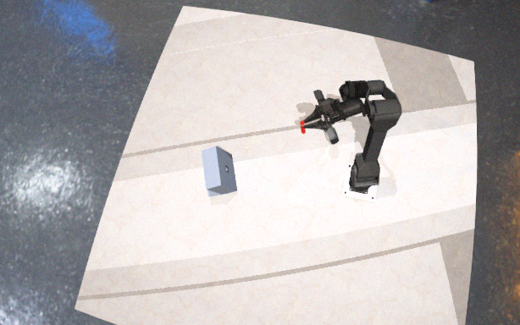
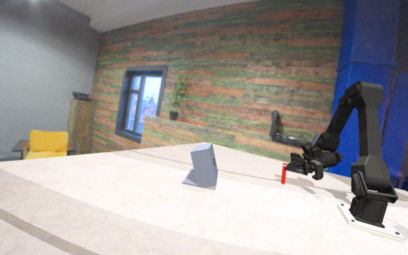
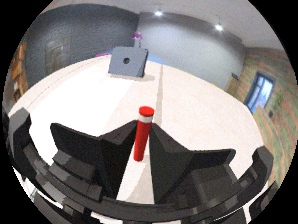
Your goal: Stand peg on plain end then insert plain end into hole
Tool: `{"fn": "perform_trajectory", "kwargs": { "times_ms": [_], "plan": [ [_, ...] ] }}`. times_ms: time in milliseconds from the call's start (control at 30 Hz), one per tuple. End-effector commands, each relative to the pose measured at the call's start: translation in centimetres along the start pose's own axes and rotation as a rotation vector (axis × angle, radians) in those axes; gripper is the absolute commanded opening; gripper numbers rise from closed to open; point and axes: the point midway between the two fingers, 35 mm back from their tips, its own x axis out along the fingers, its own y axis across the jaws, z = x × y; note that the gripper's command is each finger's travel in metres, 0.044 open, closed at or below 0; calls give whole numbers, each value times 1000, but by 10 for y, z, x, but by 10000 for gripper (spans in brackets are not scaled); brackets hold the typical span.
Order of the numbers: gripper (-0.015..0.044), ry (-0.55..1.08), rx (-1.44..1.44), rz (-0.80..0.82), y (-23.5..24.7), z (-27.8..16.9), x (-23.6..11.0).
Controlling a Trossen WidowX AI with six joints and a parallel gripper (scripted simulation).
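The red peg [image 1: 303,130] [image 2: 283,176] [image 3: 142,142] stands upright, its white-banded end up and its plain end down at or close to the table top; contact is not clear. My gripper [image 1: 305,125] [image 2: 287,167] [image 3: 144,125] is shut on the peg's upper part, just below the white band, reaching in from the side with the fingers nearly level. The grey-blue sloped panel [image 1: 212,169] [image 2: 204,166] [image 3: 136,69] stands apart from the peg, farther out from the arm. Its one dark hole [image 1: 226,168] [image 2: 214,162] [image 3: 126,60] is empty and faces the arm's side.
The arm's white base plate [image 1: 359,196] [image 2: 372,227] is fixed to the pale table [image 1: 169,228] [image 2: 116,206] [image 3: 200,100]. Bands of shadow cross the table top. A yellow chair, a window and a potted plant are in the room beyond.
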Motion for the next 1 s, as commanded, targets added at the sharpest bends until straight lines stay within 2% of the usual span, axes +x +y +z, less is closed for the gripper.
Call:
{"fn": "perform_trajectory", "kwargs": {
  "times_ms": [0, 967],
  "plan": [
    [50, 1, 0, 0, 0, -1, -1],
    [50, -30, 14, -13, 0, -4, -4]
  ]
}}
